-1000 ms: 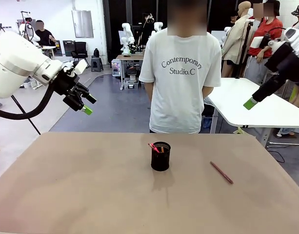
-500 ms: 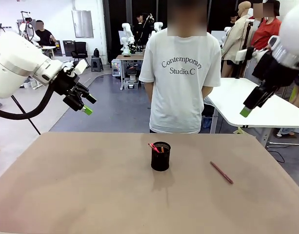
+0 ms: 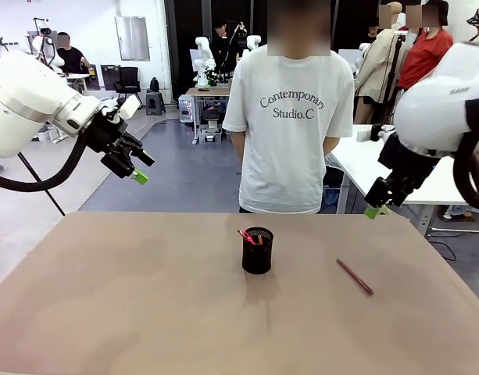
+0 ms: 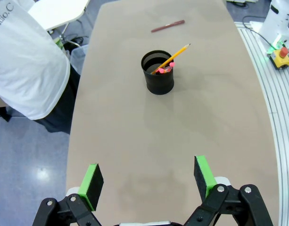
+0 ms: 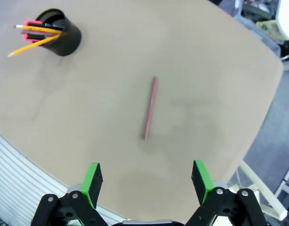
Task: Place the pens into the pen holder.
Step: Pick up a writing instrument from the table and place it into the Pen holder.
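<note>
At the left, the left gripper (image 3: pixel 139 176) hangs high above the table (image 3: pixel 130 312) edge, jaws spread wide and holding nothing. Near the table's middle stands the pen holder (image 3: pixel 257 251), and in it the yellow-orange pen (image 4: pixel 175 54) and the pink-ended pen (image 4: pixel 164 70) lean out over the rim. A person (image 3: pixel 290 125) waits behind it at the far side. Right of the holder, well apart from it, the dark red pen (image 3: pixel 355 276) lies flat on the bare top. Above and to its right hovers the right gripper (image 3: pixel 372 209), fully open and empty; its wrist view has the pen running up between the fingers, so the line-up looks fair. The likely trouble is the pick itself: a stick this thin gives the pads little to bite, so too shallow a descent would close on air, too deep would jam the fingertips into the table, and a glancing touch could roll it away. Later, the two leaning pens crowd the mouth, and a nudge at the rim might tip the light cup
</note>
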`<state>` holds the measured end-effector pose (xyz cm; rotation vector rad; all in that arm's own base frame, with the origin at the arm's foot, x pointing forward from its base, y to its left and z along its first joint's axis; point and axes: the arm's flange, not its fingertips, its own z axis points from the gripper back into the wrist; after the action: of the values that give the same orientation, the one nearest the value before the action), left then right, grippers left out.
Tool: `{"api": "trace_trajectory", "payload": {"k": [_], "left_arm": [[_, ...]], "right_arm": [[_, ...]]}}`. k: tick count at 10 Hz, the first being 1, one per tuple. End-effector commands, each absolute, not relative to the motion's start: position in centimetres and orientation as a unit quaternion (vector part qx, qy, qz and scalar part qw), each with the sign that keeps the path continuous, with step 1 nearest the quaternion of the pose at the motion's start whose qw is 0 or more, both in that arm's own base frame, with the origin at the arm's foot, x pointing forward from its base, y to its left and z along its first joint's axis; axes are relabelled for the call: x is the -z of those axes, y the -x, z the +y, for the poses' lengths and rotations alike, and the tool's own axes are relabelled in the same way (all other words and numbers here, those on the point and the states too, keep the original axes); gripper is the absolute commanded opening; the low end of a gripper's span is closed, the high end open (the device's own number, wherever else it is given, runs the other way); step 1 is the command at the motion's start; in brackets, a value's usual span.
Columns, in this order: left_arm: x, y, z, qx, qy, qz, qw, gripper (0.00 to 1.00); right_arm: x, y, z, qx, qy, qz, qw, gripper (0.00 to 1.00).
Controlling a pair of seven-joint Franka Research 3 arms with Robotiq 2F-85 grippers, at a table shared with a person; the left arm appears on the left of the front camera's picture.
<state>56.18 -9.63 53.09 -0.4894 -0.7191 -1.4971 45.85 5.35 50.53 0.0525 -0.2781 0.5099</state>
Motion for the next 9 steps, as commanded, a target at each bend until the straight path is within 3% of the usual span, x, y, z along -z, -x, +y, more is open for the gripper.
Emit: {"api": "trace_trajectory", "payload": {"k": [1, 5, 9], "left_arm": [[-53.2, -56.2, -9.5, 0.657, 0.213, -0.317, 0.649, 1.00], [-53.2, -56.2, -9.5, 0.657, 0.213, -0.317, 0.649, 1.00], [-53.2, -56.2, -9.5, 0.657, 0.213, -0.317, 0.649, 1.00]], "right_arm": [[-49.0, -47.5, 5.5, -0.234, -0.013, -0.144, 0.961, 1.00], [-46.8, -49.0, 4.1, -0.230, -0.053, -0.152, 0.960, 1.00], [-46.7, -48.2, 4.9, -0.237, -0.030, -0.129, 0.962, 1.00]]}}
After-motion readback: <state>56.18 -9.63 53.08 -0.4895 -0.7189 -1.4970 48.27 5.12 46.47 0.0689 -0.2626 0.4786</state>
